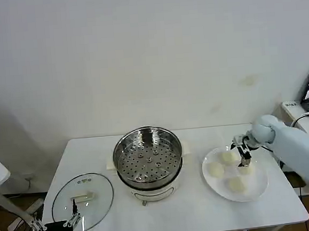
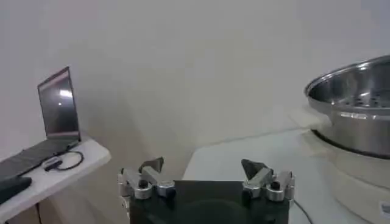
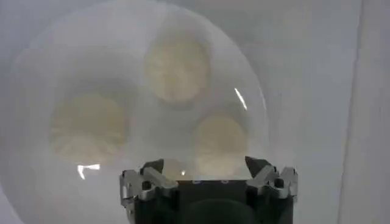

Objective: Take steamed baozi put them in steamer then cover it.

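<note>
The steamer is a shiny steel pot with a perforated floor, standing uncovered at the table's middle; its rim also shows in the left wrist view. Four steamed baozi lie on a white plate to the right. My right gripper hangs open over the plate's far right part. In the right wrist view the baozi are spread on the plate, and one sits just ahead of the open right gripper. My left gripper waits open at the table's front left corner, empty.
A round glass lid lies flat on the table left of the steamer, beside the left gripper. A laptop stands on a side table. Bare tabletop lies in front of the steamer.
</note>
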Robot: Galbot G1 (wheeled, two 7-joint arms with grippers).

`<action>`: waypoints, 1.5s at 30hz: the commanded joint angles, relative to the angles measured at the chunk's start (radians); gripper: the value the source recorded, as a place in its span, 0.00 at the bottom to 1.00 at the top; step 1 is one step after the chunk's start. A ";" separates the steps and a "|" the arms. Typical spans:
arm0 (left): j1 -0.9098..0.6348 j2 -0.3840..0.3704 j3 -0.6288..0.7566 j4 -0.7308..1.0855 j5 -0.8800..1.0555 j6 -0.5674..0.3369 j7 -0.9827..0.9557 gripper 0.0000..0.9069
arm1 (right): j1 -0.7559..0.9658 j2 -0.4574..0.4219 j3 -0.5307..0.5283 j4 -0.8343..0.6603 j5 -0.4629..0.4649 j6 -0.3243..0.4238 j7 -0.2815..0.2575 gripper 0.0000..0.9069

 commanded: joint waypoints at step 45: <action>-0.034 0.053 0.008 0.093 -0.104 0.028 0.000 1.00 | 0.503 0.025 -0.303 0.075 0.247 -0.004 0.001 0.67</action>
